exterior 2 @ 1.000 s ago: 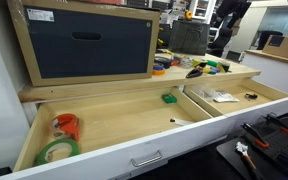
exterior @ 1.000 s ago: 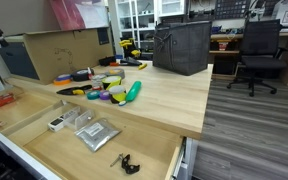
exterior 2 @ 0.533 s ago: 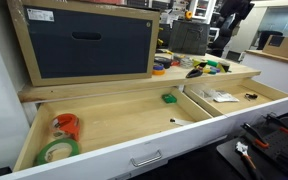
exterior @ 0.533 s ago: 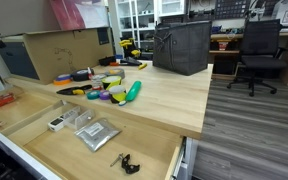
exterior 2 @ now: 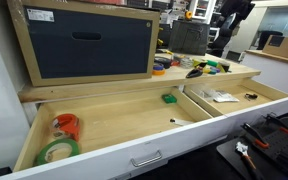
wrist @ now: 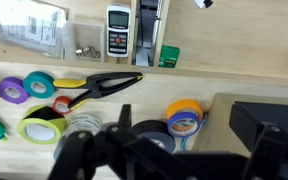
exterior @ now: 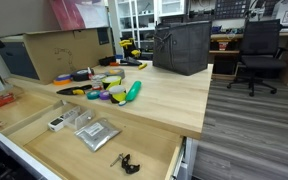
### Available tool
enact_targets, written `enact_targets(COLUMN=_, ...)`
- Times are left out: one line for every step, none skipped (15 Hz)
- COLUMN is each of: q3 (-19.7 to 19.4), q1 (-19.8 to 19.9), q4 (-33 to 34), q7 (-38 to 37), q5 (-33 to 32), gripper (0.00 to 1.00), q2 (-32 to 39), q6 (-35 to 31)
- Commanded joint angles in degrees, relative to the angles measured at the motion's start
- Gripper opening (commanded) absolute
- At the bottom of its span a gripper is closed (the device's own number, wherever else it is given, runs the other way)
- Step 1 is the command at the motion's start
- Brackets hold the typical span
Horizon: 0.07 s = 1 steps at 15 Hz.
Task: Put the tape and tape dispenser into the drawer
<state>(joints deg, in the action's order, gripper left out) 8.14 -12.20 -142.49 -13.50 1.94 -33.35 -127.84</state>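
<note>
The wide plywood drawer [exterior 2: 114,122] stands open in both exterior views [exterior: 44,150]. The red tape dispenser [exterior 2: 66,125] lies in its end compartment beside a green tape roll [exterior 2: 56,151]; the dispenser also shows in an exterior view [exterior: 2,100]. Several tape rolls lie on the tabletop [exterior: 112,92], among them a blue roll stacked on an orange one [wrist: 184,115] and a black roll [wrist: 144,138]. My gripper [wrist: 169,152] hangs above these rolls, a dark blur with its fingers wide apart and nothing between them.
Black pliers with yellow handles [wrist: 104,85] and a long green object [exterior: 133,92] lie among the rolls. A handheld meter [wrist: 118,19] and a plastic bag [wrist: 29,25] lie in the drawer. A cardboard box [exterior: 54,50] and a black bag [exterior: 181,47] stand behind.
</note>
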Motion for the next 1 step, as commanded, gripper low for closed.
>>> enact_targets(q3=1.20, q1=1.38, q4=0.17, q7=0.73, q5=0.95, gripper=1.00, q2=-0.08, q6=0.23)
